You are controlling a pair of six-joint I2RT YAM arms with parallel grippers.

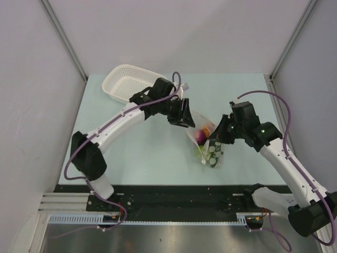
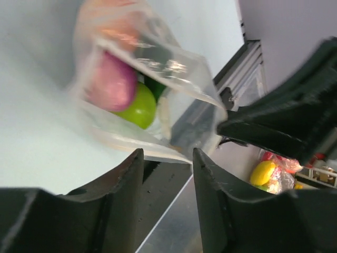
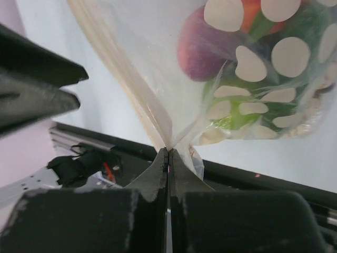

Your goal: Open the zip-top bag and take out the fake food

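The zip-top bag point(image 1: 208, 145) hangs open between both arms over the table's middle, its polka-dot panel point(image 3: 274, 58) facing the right wrist view. Fake food sits inside: a purple piece point(image 2: 111, 81), a lime-green ball point(image 2: 138, 105) and something orange point(image 3: 251, 10). My right gripper point(image 3: 168, 153) is shut on the bag's upper edge, the film pinched between its fingertips. My left gripper point(image 2: 167, 158) is open just off the bag's opposite lip point(image 2: 158, 153), with nothing between its fingers. From above, the left gripper point(image 1: 185, 118) stands at the bag's mouth and the right gripper point(image 1: 216, 134) beside it.
A white perforated basket point(image 1: 124, 81) stands at the back left of the pale table point(image 1: 147, 153). A black rail point(image 1: 174, 195) runs along the near edge by the arm bases. Grey walls close in the sides and back.
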